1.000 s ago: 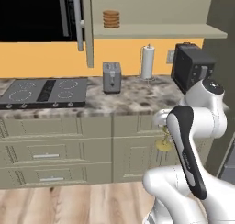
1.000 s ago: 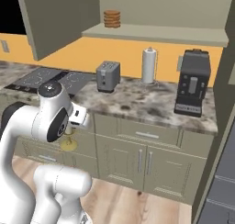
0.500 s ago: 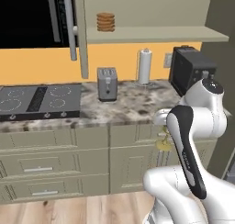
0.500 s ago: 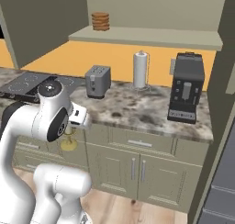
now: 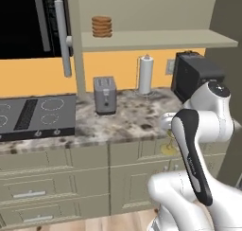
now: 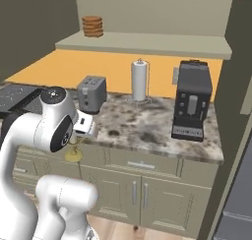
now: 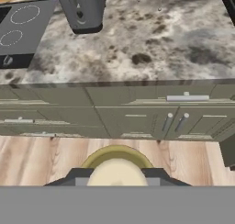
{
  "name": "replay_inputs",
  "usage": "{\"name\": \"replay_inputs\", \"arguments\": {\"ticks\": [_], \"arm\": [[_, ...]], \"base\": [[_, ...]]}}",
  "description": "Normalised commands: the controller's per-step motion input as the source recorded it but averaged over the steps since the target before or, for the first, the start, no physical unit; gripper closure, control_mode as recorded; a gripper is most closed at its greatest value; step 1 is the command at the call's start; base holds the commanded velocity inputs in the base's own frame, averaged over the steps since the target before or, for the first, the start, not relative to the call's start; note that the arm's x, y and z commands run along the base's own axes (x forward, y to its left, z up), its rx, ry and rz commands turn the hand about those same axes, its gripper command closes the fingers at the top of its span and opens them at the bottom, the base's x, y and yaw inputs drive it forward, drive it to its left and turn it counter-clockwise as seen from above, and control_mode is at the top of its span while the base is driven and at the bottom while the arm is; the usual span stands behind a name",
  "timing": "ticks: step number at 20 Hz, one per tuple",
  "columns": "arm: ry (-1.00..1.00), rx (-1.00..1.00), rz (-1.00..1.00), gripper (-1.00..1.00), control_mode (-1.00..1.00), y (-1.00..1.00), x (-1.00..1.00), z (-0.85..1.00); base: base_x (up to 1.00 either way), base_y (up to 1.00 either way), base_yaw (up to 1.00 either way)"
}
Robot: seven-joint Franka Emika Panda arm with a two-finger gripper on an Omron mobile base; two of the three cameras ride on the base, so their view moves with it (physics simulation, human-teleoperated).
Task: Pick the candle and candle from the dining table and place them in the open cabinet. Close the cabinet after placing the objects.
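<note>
- No readable text, labels, brand names, numbers or signs in any view.
- Coffee machine (image 6: 191, 100): front panel has buttons, no legible marks.
- Toaster (image 5: 104, 94): plain face, no lettering.
- Cooktop (image 5: 33, 112): ring outlines and knob dots only, no characters.

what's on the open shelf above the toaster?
A stack of round brown discs sits on the shelf, left of the paper towel roll below. The shelf's far right end is in plain view.
</note>
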Motion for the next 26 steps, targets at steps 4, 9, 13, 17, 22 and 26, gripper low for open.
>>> {"name": "replay_inputs", "arguments": {"ticks": [4,9,13,17,22,26], "arm": [[0.00,0.00,0.00,1.00,1.00,0.00,0.00,0.00],[0.00,0.00,0.00,1.00,1.00,0.00,0.00,0.00],[0.00,0.00,0.00,1.00,1.00,0.00,0.00,0.00],[0.00,0.00,0.00,1.00,1.00,0.00,0.00,0.00],[0.00,0.00,0.00,1.00,1.00,0.00,0.00,0.00],[0.00,0.00,0.00,1.00,1.00,0.00,0.00,0.00]], "base": [[0.43,0.00,-0.14],[0.41,0.00,-0.13],[0.41,0.00,-0.13],[0.38,0.00,-0.13],[0.35,0.00,-0.11],[0.37,0.01,-0.10]]}}
